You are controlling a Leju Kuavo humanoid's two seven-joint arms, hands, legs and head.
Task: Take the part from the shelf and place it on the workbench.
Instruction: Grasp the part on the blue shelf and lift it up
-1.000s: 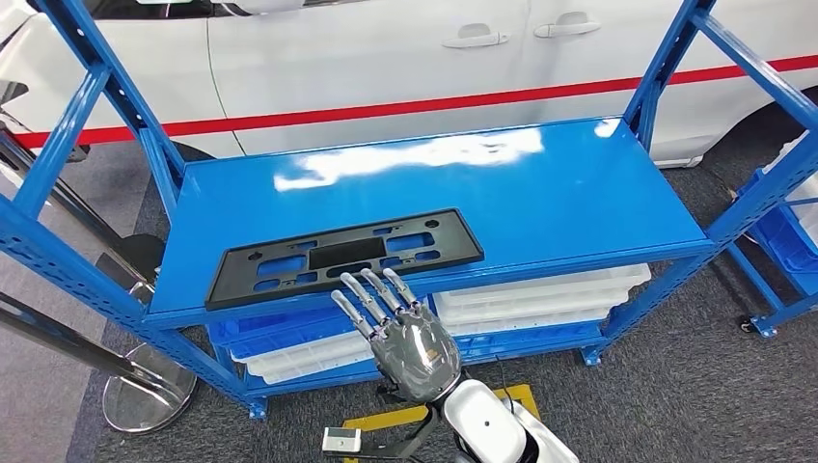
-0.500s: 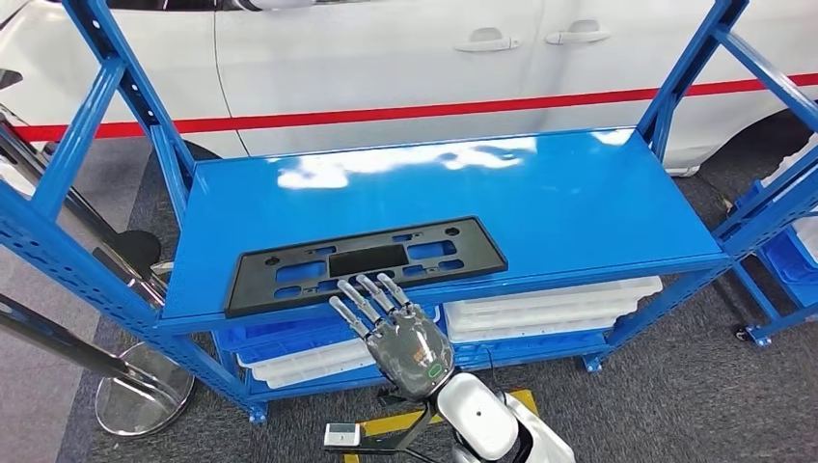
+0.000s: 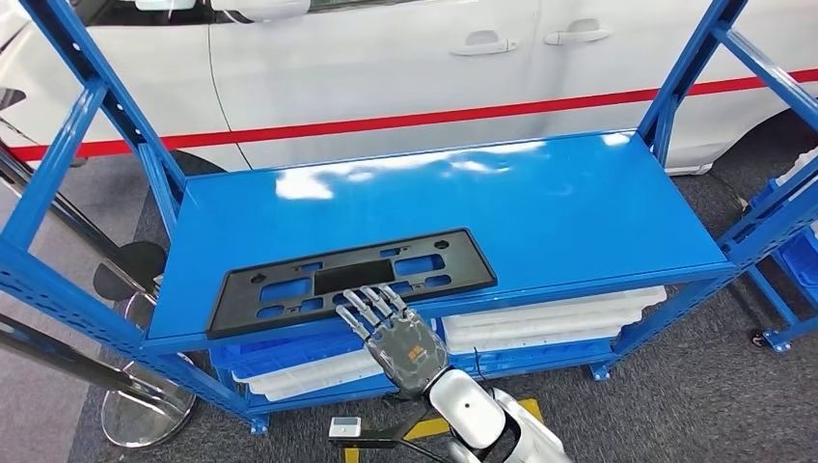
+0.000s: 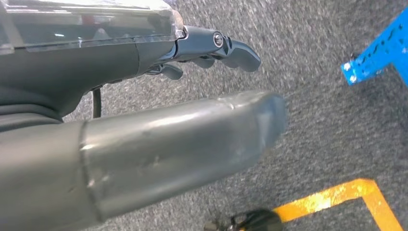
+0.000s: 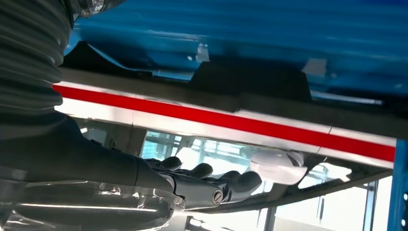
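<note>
A: How many parts are on the shelf [image 3: 579, 207]?

B: One. A single flat black part [image 3: 352, 280], a long plate with cut-outs, lies on the blue top deck near its front edge, toward the left half. Under that deck, on the lower level, white trays [image 3: 550, 313] are stacked beside blue trays [image 3: 251, 352]; I cannot count them exactly.

A: And hands?

B: Two. From the head camera, the right hand [image 3: 395, 333] comes up from below at the front of the shelf. Its fingers [image 3: 371, 304] are stretched out straight and slightly spread, with the tips over the near edge of the part.

A: Is it gripping the plate?

B: No, nothing is closed around it. Whether the fingertips actually touch the plate I cannot tell. The right wrist camera shows the fingers extended with nothing between them, with the shelf's blue deck and the part's dark edge close by.

A: The left hand?

B: The left hand [image 4: 211, 45] hangs over grey carpet [image 4: 327, 120], fingers loosely curved and holding nothing. A yellow floor line [image 4: 337, 195] runs nearby.

A: Anything behind the shelf?

B: One white car [image 3: 386, 68] with a red stripe along its doors.
</note>
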